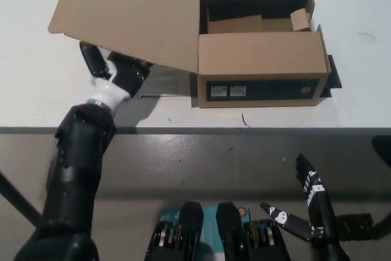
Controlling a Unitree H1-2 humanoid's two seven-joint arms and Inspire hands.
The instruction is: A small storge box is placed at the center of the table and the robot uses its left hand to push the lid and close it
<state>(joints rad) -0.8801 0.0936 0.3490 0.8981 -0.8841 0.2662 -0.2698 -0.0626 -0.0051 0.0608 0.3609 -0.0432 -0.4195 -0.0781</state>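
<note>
— Where's the box?

— The cardboard storage box sits about mid-bench, its long side running left to right. Its lid is swung open to the robot's left, hinged along the box's left wall, and hangs out over the bench like a ramp.

— And the left robot hand?

— The left robot hand is tucked under the lid's near free edge, just left of the box wall. The lid lies above and a little beyond it, and the hinge is to its right. To close the lid, I'd judge the push must go up and then rightward over that hinge.

— Is it touching the lid?

— Probably, but the fingertips disappear beneath the cardboard, so I can't say for sure. It grips nothing that I can see; whether the fingers are spread or curled under there I cannot tell.

— The other one?

— The right robot hand rests low at the bottom right, off the bench, fingers apart and holding nothing. It's well away from the lid, so the left is far nearer.
</note>
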